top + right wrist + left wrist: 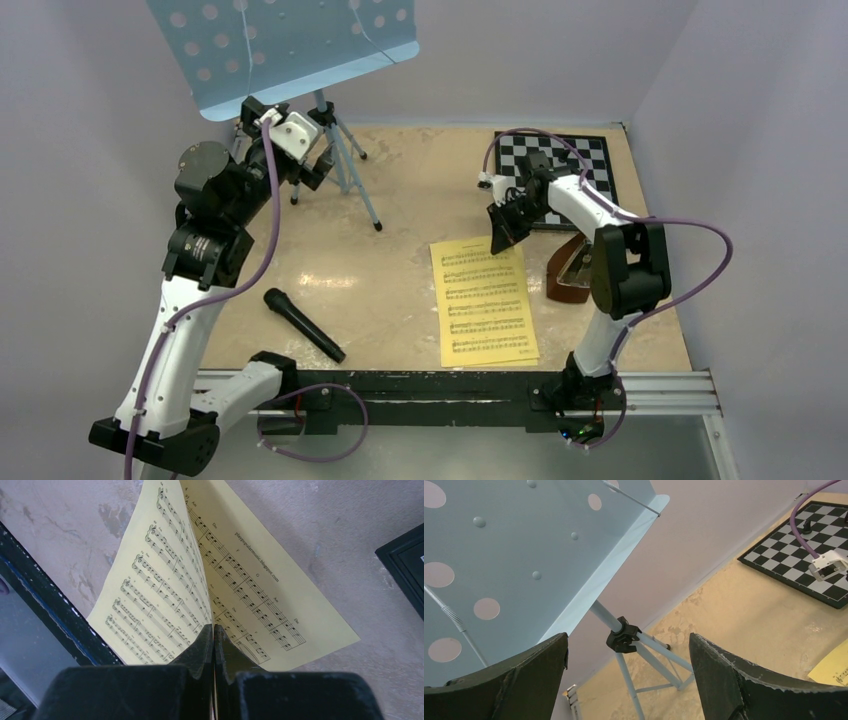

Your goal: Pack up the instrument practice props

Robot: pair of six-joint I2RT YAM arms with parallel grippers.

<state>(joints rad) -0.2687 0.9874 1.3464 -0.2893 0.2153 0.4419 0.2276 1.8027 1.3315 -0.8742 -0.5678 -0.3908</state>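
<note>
The desk (pixel 400 260) is beige and marbled, walled in on three sides, with a black rail (pixel 420 385) along its near edge.

The stand (pixel 290 50) is at the far left corner. Its perforated blue tray tilts out over the left arm and its tripod legs spread on the desk below. The left gripper (pixel 629 637) is raised under the tray's lip. Its jaws are wide apart and hold nothing, and the wrist view shows the stand's pole and black collar (pixel 624 636) between them, further off. Tray and legs crowd that arm from above and behind.

The chessboard (pixel 585 165) lies flat at the far right corner, with a dark piece (pixel 806 526) on it. The right arm's wrist and purple cable (pixel 520 140) pass over its near left part.

The pages (pixel 485 300) lie right of centre, reaching almost to the rail. The right gripper (pixel 214 627) is at their far edge, close to the chessboard. Its jaws are pressed together on the paper, and a sheet bows up in a ridge running to the tips.

The metronome (pixel 568 275) sits on the desk just right of the pages and near the chessboard's near edge, its right edge hidden behind the right arm's elbow.

A black microphone (pixel 303 324) lies slantwise on the desk, left of the pages and well apart from them, in front of the left arm.
</note>
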